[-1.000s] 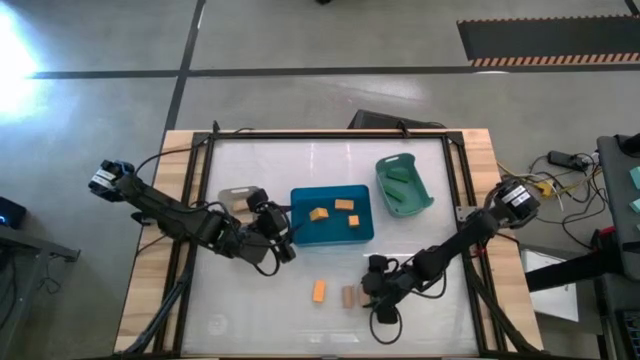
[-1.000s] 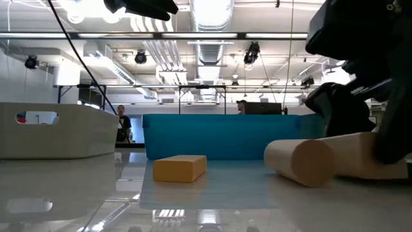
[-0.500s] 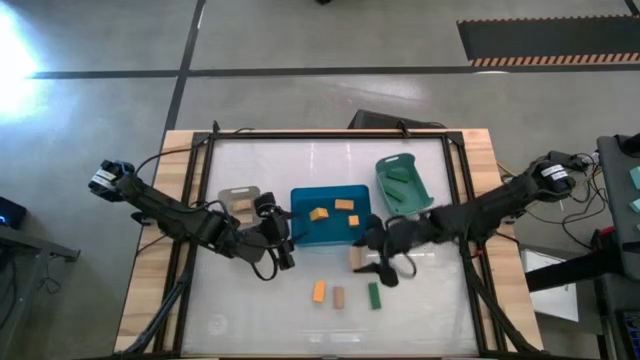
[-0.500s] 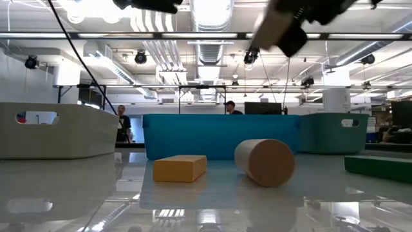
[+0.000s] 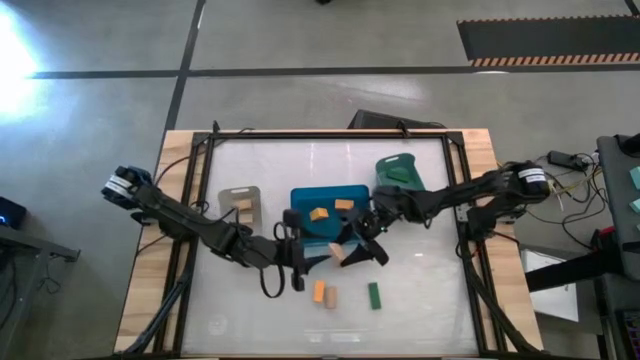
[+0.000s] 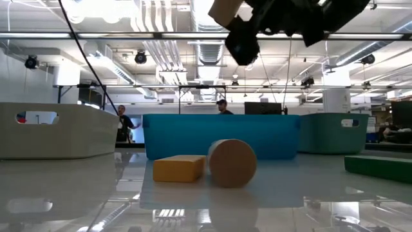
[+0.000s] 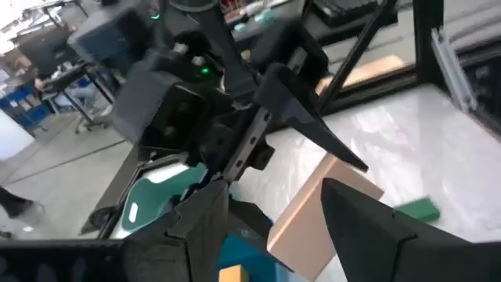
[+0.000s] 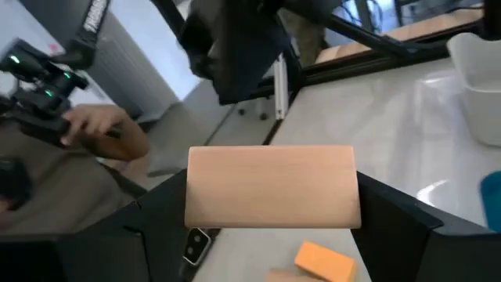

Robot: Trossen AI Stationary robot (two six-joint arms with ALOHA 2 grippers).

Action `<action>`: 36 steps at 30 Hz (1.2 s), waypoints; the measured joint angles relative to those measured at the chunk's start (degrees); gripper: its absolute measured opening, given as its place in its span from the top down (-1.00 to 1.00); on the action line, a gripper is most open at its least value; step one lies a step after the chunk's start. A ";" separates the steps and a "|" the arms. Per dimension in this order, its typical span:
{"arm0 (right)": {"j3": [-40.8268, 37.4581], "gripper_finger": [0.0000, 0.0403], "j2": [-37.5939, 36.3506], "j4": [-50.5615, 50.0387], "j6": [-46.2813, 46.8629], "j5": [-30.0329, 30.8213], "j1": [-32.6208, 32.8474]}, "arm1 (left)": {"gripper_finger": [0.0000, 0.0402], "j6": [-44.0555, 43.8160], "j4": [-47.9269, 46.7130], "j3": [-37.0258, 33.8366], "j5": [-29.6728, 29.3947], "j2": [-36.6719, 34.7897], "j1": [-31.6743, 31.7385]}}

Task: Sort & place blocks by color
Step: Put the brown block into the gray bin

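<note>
My right gripper point(image 5: 352, 252) is shut on a pale tan block point(image 5: 344, 256) and hangs above the table by the blue bin's near edge; the block also shows at the low view's top point(image 6: 224, 8). My left gripper point(image 5: 302, 264) is open and faces that block from the left, apart from it point(image 7: 274, 192). An orange block point(image 5: 319, 291), a tan wooden cylinder point(image 5: 331, 298) and a dark green block point(image 5: 373, 294) lie flat on the table. In the low view the cylinder point(image 6: 232, 162) rests right beside the orange block point(image 6: 179, 168). Orange blocks point(image 5: 320, 213) lie in the blue bin. My right gripper point(image 8: 272, 205) pinches the tan block between its two fingers, one on each short end point(image 8: 196, 188) point(image 8: 351, 188), so the block spans the gap lengthwise. The block is lifted clear of the table, and its long face point(image 7: 309, 215) is turned toward the left gripper.
The blue bin point(image 5: 330, 192) stands mid-table, the teal bin point(image 5: 400, 172) to its far right, and a clear bin point(image 5: 240, 195) holding two tan blocks to its left. Black frame rails edge the table. People stand in the room beyond point(image 6: 122, 122), and a person's hand shows there point(image 8: 102, 133).
My right gripper took the tan block from the table's near middle, rose with it and carried it farther back toward the blue bin's near edge. The cylinder rolled left up to the orange block. The green block came into view. My left gripper moved toward the near edge and right, toward the block.
</note>
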 joint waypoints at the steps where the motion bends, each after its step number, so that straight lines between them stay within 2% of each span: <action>1: 0.19 -0.36 0.62 0.28 0.27 -0.86 -0.34 | 0.06 0.76 0.05 0.00 0.00 0.55 0.03; 10: 1.26 -0.36 2.18 -0.21 0.16 -2.14 -1.45 | 0.06 2.37 0.23 -0.39 -0.03 2.03 -0.13; 19: 1.26 -0.36 2.15 -0.25 0.89 -2.88 -3.04 | 0.05 0.57 -5.35 -0.46 -0.05 0.06 -0.70; 30: 1.26 -0.36 2.17 -0.26 0.14 -2.79 -3.51 | -0.27 -1.04 -5.13 -0.57 -0.07 0.35 -0.67; 36: 1.26 -0.36 2.17 -0.26 -0.22 -1.67 -3.51 | -0.30 -0.99 -5.09 -0.55 -0.08 1.70 -0.67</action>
